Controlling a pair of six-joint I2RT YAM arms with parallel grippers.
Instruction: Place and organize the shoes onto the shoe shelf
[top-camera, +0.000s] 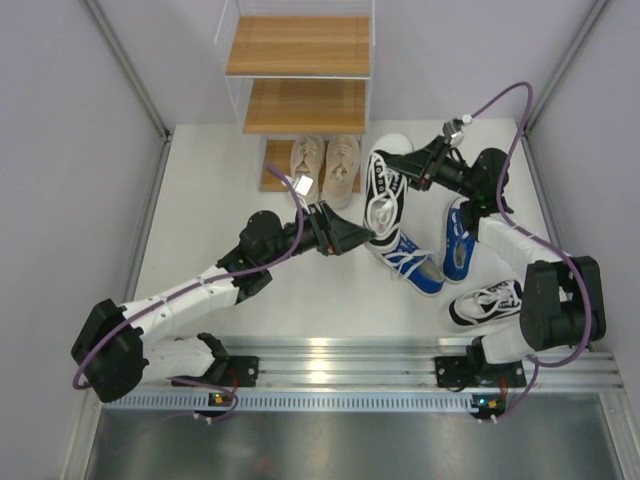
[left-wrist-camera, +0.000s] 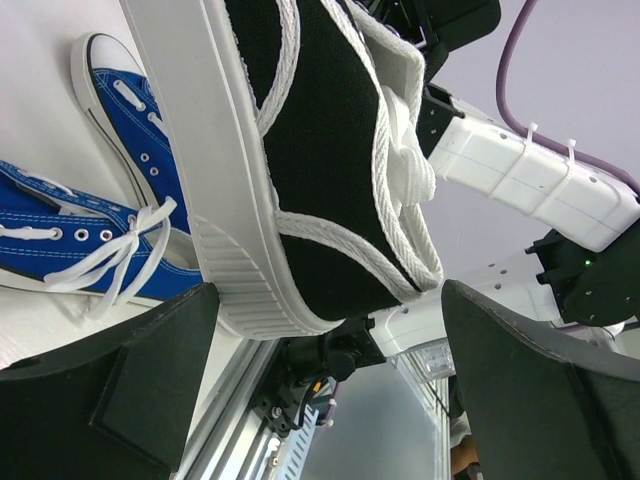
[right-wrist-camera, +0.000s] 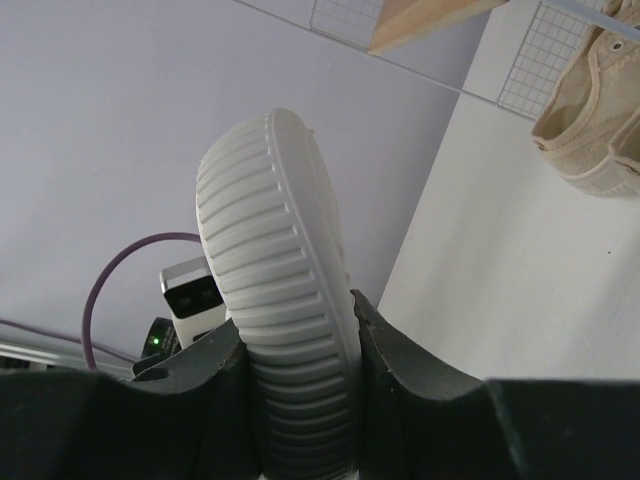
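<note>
My right gripper (top-camera: 414, 172) is shut on the toe end of a black-and-white sneaker (top-camera: 384, 192); in the right wrist view my right gripper (right-wrist-camera: 300, 370) pinches its ribbed white sole (right-wrist-camera: 280, 250). My left gripper (top-camera: 366, 238) is open at the sneaker's other end. In the left wrist view my left gripper (left-wrist-camera: 325, 340) has its jaws wide apart just short of the sneaker (left-wrist-camera: 320, 150), not touching it. The beige pair (top-camera: 326, 166) sits on the lowest board of the shoe shelf (top-camera: 300, 105). Two blue sneakers (top-camera: 410, 262) (top-camera: 458, 240) and the second black-and-white sneaker (top-camera: 487, 302) lie on the table.
The shelf's upper two boards (top-camera: 299, 45) are bare. Grey walls close in the left, right and back. The blue sneakers (left-wrist-camera: 70, 235) lie just below the held shoe. A beige shoe (right-wrist-camera: 595, 110) and the wire frame show in the right wrist view.
</note>
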